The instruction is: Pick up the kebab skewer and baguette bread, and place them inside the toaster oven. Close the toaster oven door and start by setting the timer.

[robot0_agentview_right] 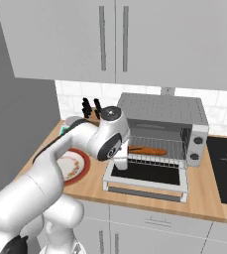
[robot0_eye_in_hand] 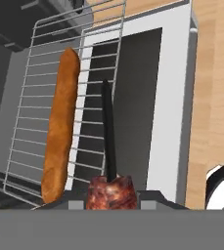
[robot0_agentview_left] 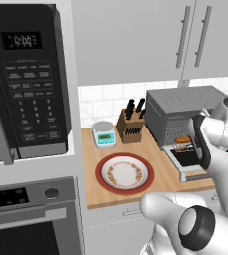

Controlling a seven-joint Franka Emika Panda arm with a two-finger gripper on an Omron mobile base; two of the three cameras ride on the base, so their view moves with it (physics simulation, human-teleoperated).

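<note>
The skewer [robot0_eye_in_hand: 111, 188] is pinched between the gripper's [robot0_eye_in_hand: 111, 195] closed fingers – a reddish meat chunk sits right at the tips and the dark stick runs straight out ahead of them. Just beside that stick, off to one side, the baguette [robot0_eye_in_hand: 60, 126] lies on the wire rack [robot0_eye_in_hand: 91, 58] inside the toaster oven [robot0_agentview_right: 164, 111]. Under and beyond the fingers the oven door [robot0_agentview_right: 147, 176] hangs dropped open, flat over the wooden counter [robot0_agentview_right: 209, 196]. Off to the left of the toaster oven – the red-rimmed plate [robot0_agentview_left: 125, 173], with a scale [robot0_agentview_left: 104, 134] and knife block [robot0_agentview_left: 131, 128] past it.
</note>
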